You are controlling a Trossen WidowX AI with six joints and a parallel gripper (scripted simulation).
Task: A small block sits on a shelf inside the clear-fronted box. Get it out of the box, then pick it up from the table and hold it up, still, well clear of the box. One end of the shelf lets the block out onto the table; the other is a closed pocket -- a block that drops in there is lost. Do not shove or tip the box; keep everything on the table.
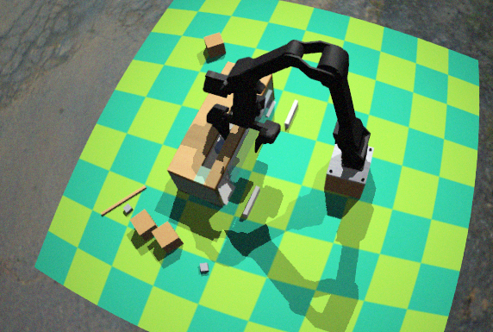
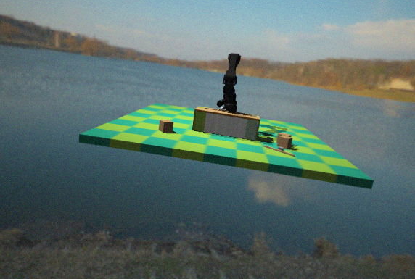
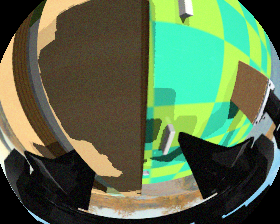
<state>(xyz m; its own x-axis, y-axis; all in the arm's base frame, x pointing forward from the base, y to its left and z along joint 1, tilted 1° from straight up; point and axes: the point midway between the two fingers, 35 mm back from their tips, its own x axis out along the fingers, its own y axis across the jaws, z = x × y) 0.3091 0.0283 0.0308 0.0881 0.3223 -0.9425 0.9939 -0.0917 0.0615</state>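
Pincer open above block

"Where does the green and yellow checkered board sit?"

"It looks like it floats over a big blue lake. Brown hills run along the far side (a few clouds sit low in the blue sky), and dry grass grows in front."

"And from above?"

"Gray, rough ground lies all around it. Strong light makes dark shadows."
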